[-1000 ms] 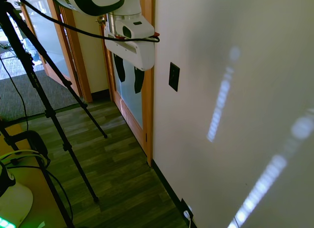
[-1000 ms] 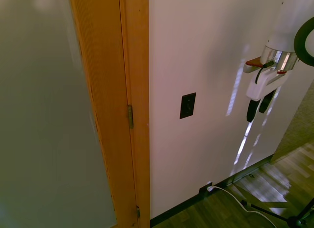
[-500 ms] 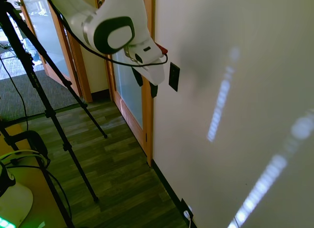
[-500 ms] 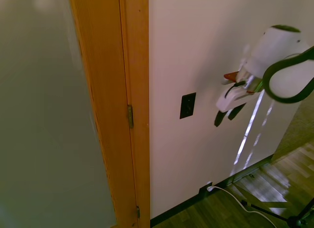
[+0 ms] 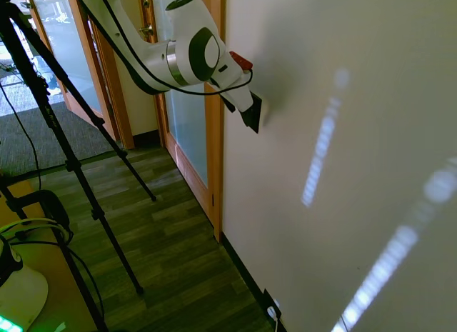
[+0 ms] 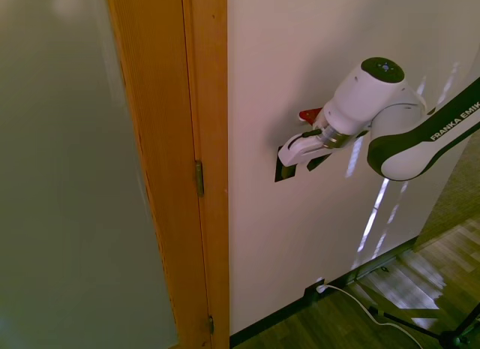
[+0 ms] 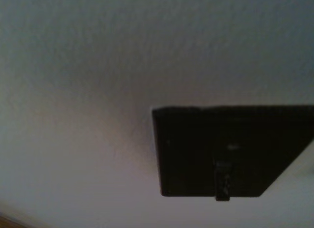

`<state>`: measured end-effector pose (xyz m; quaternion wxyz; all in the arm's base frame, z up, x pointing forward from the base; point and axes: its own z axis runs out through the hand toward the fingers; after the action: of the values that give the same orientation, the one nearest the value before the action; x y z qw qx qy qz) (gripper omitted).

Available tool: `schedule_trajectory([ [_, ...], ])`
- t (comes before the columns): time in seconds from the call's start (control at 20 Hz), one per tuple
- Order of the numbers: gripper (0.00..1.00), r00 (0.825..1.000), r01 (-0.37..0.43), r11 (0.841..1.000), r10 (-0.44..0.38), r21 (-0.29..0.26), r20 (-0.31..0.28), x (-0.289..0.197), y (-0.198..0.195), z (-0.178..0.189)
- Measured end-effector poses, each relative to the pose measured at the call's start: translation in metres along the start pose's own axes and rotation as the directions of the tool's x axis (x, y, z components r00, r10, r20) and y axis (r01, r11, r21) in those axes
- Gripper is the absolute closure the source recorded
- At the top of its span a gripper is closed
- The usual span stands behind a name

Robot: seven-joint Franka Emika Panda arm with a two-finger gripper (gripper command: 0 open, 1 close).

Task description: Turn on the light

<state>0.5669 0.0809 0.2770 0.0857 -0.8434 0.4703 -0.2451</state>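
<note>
- Black switch [image 6: 283, 171] on white wall [image 6: 300, 64], just right of wooden door frame [image 6: 202, 139].
- Gripper [image 5: 251, 118] against switch; finger spacing can't be made out.
- Wrist view: switch [image 7: 230, 149] close, blurred.

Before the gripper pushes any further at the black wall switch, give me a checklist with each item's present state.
1. Gripper lined up with the small black rectangular switch plate on the white wall: ok, it is right at the plate in both exterior views.
2. Toggle in sight: ok, a small nub shows on the plate in the wrist view.
3. Fingers touching the toggle: cannot tell, the gripper hides the contact.
4. Fingers open or shut: cannot tell.
5. Arm apart from the orange wooden door frame: ok.
6. Light on: cannot tell, no lamp in view.
</note>
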Motion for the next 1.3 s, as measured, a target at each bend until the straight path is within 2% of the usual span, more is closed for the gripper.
schedule_trajectory([
  [0.25, 1.00, 0.999, -0.016, 0.999, 0.017, 0.050, -0.033, 0.011, 0.004, 0.007],
  [0.7, 1.00, 0.999, -0.024, 0.996, 0.027, 0.084, -0.042, 0.000, -0.009, 0.015],
  [1.3, 1.00, 0.997, -0.047, 0.995, 0.051, 0.086, -0.051, 0.007, -0.007, 0.019],
])
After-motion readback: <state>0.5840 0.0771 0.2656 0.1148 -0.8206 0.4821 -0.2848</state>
